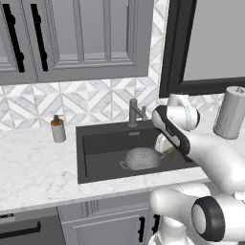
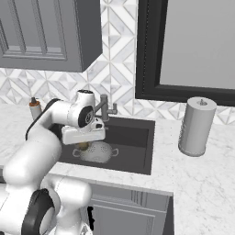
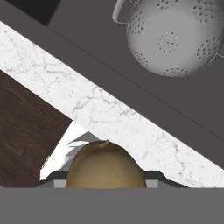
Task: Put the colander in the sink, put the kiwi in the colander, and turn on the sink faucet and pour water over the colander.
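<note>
in the left base view the colander [image 1: 141,158] sits inside the dark sink [image 1: 103,148], toward its front right part, with one loop handle toward the left. the faucet [image 1: 134,113] stands on the back rim of the sink, and a soap dispenser [image 1: 58,129] stands on the marble tabletop [image 1: 33,167] left of the sink. a paper towel roll [image 1: 231,113] stands upright on the right. the arm reaches over the right side of the sink, and a bit of the kiwi [image 1: 170,151] shows under the hand, just right of the colander. in the right base view the gripper [image 2: 83,146] hangs above the front left part of the sink, with the kiwi between its jaws, just left of and above the colander rim; the faucet is behind the wrist and the roll stands well apart on the right tabletop. in the hand view the kiwi fills the bottom centre, clamped by the gripper [image 3: 105,177], a finger tip [image 3: 155,176] showing on each side. below it lie the marble front edge of the tabletop and the sink wall; the colander sits on the sink floor at the top right, empty.
</note>
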You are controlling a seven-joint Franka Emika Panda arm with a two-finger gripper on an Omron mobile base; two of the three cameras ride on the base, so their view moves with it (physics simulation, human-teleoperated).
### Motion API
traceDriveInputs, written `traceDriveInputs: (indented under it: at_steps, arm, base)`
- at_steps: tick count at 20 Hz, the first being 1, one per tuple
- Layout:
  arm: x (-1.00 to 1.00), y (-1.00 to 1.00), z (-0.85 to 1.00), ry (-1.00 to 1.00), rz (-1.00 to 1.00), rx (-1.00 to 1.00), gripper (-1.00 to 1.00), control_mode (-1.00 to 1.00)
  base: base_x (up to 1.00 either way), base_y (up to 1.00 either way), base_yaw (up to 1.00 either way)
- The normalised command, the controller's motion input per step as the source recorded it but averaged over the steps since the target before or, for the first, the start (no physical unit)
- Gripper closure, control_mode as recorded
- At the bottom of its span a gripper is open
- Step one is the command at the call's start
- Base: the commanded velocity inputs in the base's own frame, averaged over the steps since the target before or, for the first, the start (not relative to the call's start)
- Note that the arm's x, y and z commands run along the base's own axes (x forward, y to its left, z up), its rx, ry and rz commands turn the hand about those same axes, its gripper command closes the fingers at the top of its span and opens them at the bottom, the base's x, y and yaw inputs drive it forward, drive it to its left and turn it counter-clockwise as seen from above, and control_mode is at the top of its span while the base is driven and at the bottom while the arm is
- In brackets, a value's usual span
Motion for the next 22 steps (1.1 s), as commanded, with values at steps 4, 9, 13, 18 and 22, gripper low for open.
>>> traceDriveInputs:
  at_steps: [4,9,13,18,22]
  arm:
    - [0.10,-0.85,0.09,-0.02,0.02,0.12,1.00,-1.00]
    - [0.32,-0.76,0.00,0.00,0.00,0.20,1.00,-1.00]
    - [0.67,-0.45,0.00,0.00,0.01,0.24,1.00,-1.00]
    - [0.76,0.04,-0.05,0.00,0.00,0.21,1.00,-1.00]
    - [0.65,0.00,-0.09,0.00,0.00,0.25,1.00,-1.00]
  base:
    - [0.00,0.00,0.00]
    - [0.00,0.00,0.00]
    - [0.00,0.00,0.00]
    - [0.00,0.00,0.00]
    - [0.00,0.00,0.00]
